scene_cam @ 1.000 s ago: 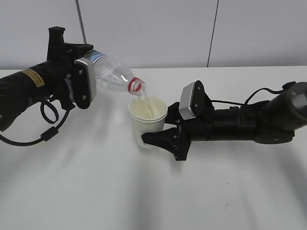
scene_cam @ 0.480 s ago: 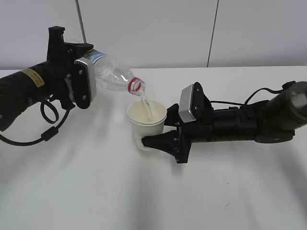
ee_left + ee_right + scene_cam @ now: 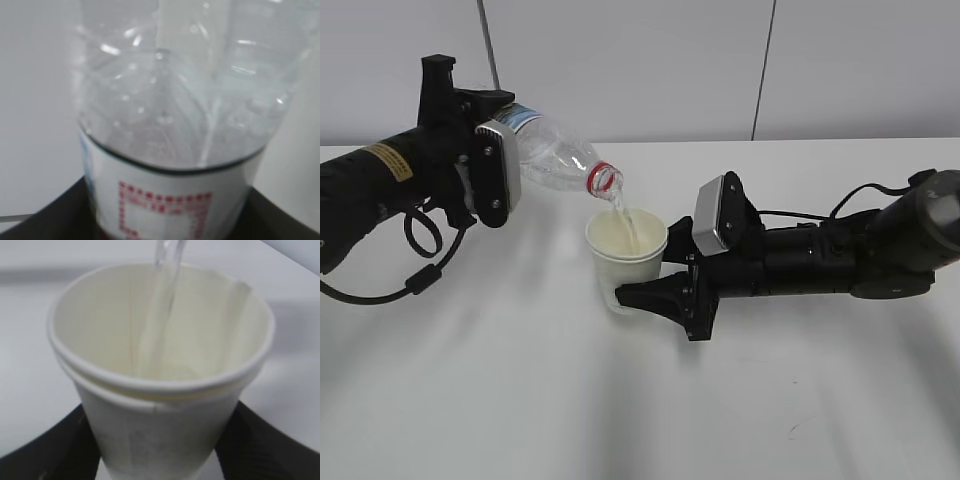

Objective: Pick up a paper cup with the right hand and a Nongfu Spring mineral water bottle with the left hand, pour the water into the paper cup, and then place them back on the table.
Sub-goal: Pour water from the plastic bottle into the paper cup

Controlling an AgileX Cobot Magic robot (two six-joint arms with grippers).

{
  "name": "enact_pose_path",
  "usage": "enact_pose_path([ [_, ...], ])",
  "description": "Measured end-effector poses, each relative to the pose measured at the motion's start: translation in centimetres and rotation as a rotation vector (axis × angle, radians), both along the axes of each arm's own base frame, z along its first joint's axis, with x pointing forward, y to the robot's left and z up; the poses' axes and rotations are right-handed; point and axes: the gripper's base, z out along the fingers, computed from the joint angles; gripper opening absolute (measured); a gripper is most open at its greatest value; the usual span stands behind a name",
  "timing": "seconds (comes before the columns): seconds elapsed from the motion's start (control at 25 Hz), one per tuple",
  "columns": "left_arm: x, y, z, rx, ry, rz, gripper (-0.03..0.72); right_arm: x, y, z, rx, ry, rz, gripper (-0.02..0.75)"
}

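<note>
My left gripper is shut on the clear water bottle, held tilted with its red neck ring over the paper cup. A thin stream of water falls into the cup. My right gripper is shut on the cup's lower wall and holds it upright just above the table. In the left wrist view the bottle fills the frame between the black fingers. In the right wrist view the cup sits between the fingers, water streaming in.
A grey wall with two dark vertical seams stands behind the table. A black cable loops under the left arm. The right arm lies low across the right side of the table.
The cup and right gripper shifted slightly left and down a second ago, then held still. The bottle keeps pouring; the left arm has not moved.
</note>
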Motion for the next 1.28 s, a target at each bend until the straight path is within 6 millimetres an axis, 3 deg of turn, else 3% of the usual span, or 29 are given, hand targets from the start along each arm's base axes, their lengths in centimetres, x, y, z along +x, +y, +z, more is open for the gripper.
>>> enact_pose_path([
  [1.28, 0.08, 0.12, 0.16, 0.048, -0.045, 0.008, 0.416, 0.0, 0.0, 0.0, 0.0, 0.0, 0.0, 0.473],
])
